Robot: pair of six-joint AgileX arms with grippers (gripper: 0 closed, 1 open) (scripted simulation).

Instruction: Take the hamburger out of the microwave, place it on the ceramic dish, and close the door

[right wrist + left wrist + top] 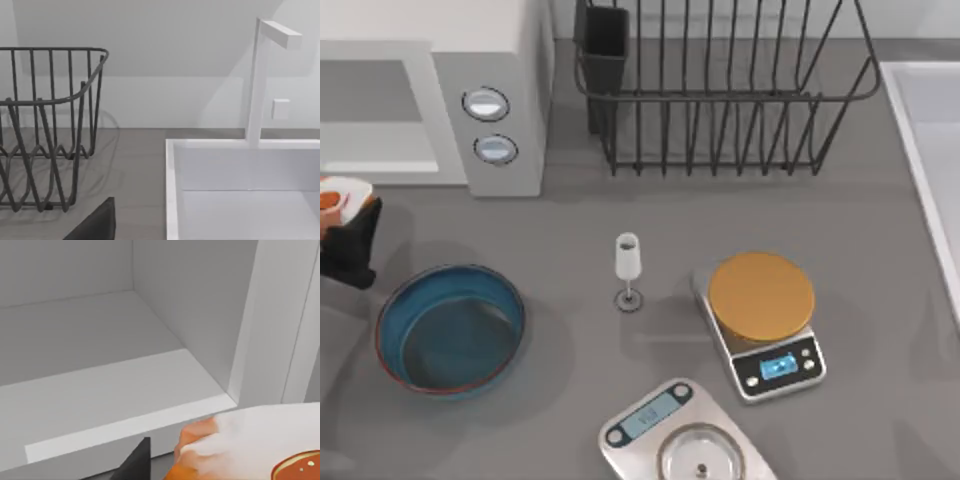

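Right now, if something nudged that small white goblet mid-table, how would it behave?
The goblet would probably tip easily: it stands upright on a thin stem over a small round foot. Once down it may roll, and it looks fragile.

White microwave (pixel 505 100), blue brown-rimmed ceramic dish (pixel 450 328), orange-and-white hamburger (pixel 250 445)

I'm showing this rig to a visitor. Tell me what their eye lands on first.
First, the hamburger at the table's far left edge, held by the left gripper just outside the open microwave, above and left of the blue ceramic dish. Next, the orange disc on the scale right of centre, and the dark wire rack at the back.
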